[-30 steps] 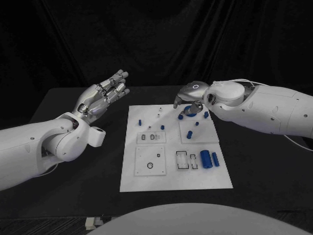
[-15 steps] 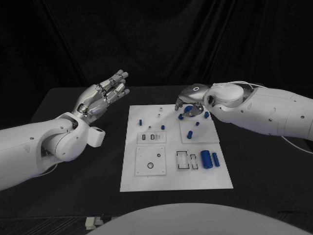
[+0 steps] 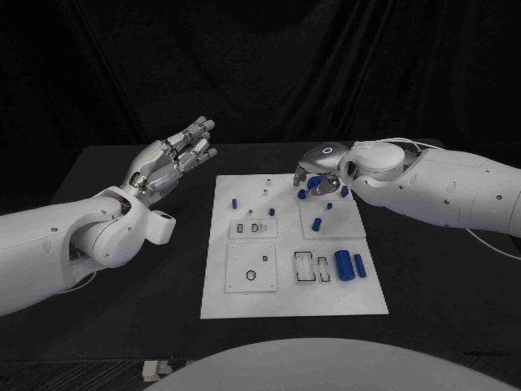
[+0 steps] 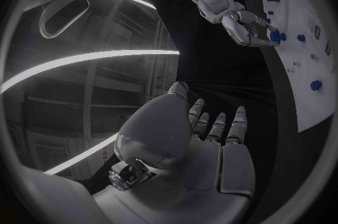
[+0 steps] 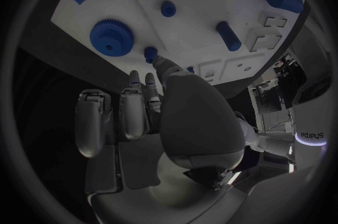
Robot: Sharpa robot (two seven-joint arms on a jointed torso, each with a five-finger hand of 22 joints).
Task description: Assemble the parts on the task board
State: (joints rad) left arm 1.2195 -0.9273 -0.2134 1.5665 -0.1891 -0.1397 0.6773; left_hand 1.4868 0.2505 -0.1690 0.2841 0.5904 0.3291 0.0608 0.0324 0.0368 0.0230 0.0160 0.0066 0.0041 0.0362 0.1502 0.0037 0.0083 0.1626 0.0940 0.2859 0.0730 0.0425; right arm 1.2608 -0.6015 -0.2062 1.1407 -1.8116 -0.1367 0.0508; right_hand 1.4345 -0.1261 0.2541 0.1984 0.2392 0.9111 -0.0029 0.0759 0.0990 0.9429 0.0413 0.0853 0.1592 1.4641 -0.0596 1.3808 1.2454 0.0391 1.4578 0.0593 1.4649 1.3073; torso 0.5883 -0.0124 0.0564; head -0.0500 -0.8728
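the left robot hand [image 3: 172, 160] is raised off the desk [image 3: 120, 281], well apart from the task board [image 3: 284, 281], fingers spread and holding nothing. the right robot hand [image 3: 317, 167] hovers over the board's far right corner; whether it grips anything cannot be told. one blue gear [image 5: 111, 37] sits just beyond its fingertips, one small peg [image 5: 150, 54] beside them. two blue cylinders [image 3: 345, 265] lie nearer the robot.
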